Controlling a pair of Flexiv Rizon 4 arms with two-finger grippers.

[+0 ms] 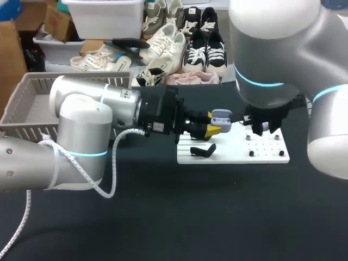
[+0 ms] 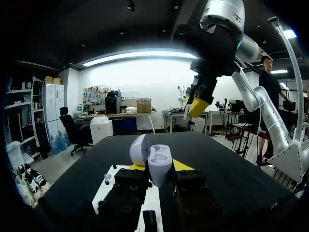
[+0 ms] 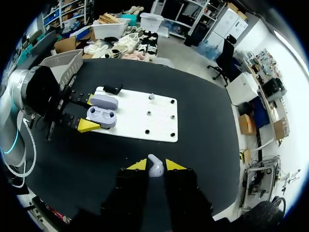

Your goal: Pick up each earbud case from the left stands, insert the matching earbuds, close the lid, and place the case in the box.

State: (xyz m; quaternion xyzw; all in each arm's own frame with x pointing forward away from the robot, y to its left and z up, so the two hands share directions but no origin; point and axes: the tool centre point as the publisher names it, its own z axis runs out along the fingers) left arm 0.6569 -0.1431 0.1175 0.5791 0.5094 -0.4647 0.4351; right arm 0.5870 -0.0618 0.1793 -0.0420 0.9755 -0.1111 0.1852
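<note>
My left gripper (image 1: 213,126) is shut on a lavender earbud case (image 1: 221,116) and holds it above the left part of the white board (image 1: 239,156). In the left wrist view the case (image 2: 160,162) sits between the yellow tips with its lid (image 2: 138,149) swung open. My right gripper (image 3: 155,165) is shut on a small pale earbud (image 3: 154,170), high above the board (image 3: 137,113). From that wrist the open case (image 3: 102,116) shows two empty wells. In the head view the right gripper (image 1: 260,126) hangs just right of the case.
A black stand (image 1: 202,150) lies on the board's left end, under the held case. Several small pegs (image 1: 252,153) stick up from the board's right half. A grey basket (image 1: 32,89) stands at the table's far left, behind my left arm.
</note>
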